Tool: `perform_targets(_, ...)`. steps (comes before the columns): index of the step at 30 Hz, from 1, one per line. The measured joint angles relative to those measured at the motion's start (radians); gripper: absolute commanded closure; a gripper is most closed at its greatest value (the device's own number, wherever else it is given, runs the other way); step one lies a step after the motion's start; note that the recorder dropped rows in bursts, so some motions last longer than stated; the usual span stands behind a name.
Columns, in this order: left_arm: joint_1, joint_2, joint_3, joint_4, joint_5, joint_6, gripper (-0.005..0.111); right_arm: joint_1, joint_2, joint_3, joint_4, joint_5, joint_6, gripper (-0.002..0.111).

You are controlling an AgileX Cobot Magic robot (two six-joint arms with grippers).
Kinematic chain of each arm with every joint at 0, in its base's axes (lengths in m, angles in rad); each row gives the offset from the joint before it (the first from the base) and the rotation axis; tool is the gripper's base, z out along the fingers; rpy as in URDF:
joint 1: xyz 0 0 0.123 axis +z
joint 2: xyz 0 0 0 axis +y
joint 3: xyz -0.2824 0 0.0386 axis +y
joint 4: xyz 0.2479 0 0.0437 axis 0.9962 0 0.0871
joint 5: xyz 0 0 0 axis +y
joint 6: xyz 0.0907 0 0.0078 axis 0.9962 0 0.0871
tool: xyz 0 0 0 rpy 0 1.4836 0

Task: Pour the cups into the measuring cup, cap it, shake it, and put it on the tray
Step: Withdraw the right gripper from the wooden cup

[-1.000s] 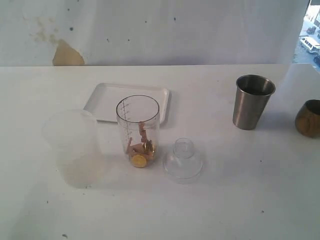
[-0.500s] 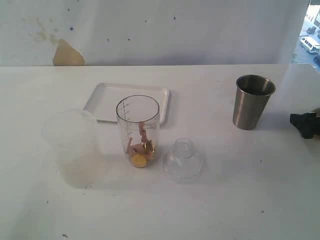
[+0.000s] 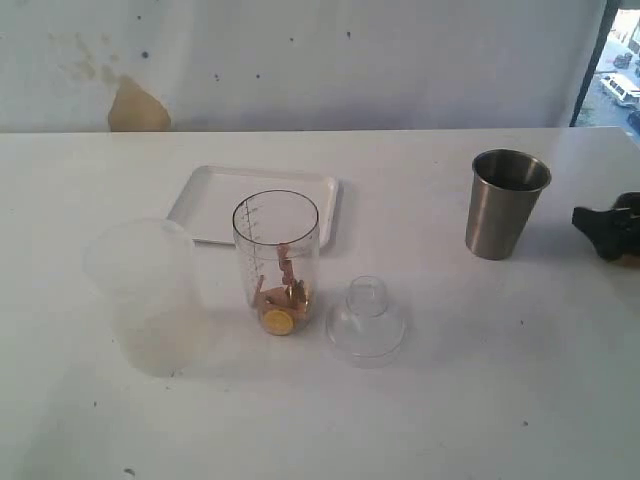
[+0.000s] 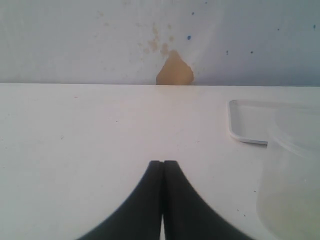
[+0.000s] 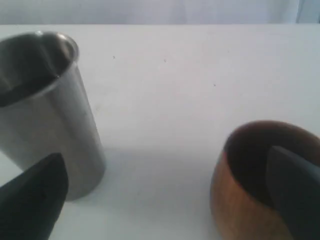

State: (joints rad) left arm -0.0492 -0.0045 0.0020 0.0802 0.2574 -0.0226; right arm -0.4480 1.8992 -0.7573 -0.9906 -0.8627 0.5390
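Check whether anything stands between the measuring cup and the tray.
Nothing visible does. The measuring cup stands just in front of the tray, whose surface is bare; the frosted cup and the clear lid sit to either side.

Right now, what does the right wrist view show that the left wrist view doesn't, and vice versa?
Only the right wrist view: the steel tumbler and the wooden cup, standing apart, with the open right gripper facing them. Only the left wrist view: the shut left gripper, a corner of the tray, the frosted cup and a brown stain on the wall. Both: the white table and pale wall.
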Motion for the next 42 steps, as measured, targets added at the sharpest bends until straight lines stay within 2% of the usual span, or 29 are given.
perform_targets(8,0.000,0.000,0.000,0.000,0.000,0.000,0.003,0.000,-0.079,0.000,-0.024,0.006,0.053,0.003)
perform_targets(15,0.000,0.000,0.000,0.000,0.000,0.000,0.003,0.000,-0.226,0.000,0.018,0.290,0.127,0.004)
perform_targets(17,0.000,0.000,0.000,0.000,0.000,0.000,0.003,0.000,-0.251,0.006,0.025,0.314,0.134,0.004)
perform_targets(21,0.000,0.000,0.000,0.000,0.000,0.000,0.003,0.000,-0.219,0.035,0.061,0.309,0.107,0.004)
perform_targets(33,0.000,0.000,0.000,0.000,0.000,0.000,0.003,0.000,0.075,0.046,0.340,0.158,-0.251,0.004)
perform_targets(38,0.000,0.000,0.000,0.000,0.000,0.000,0.003,0.000,0.118,0.046,0.362,0.026,-0.324,0.004)
perform_targets(42,0.000,0.000,0.000,0.000,0.000,0.000,0.003,0.000,0.177,0.034,0.399,-0.007,-0.374,0.004)
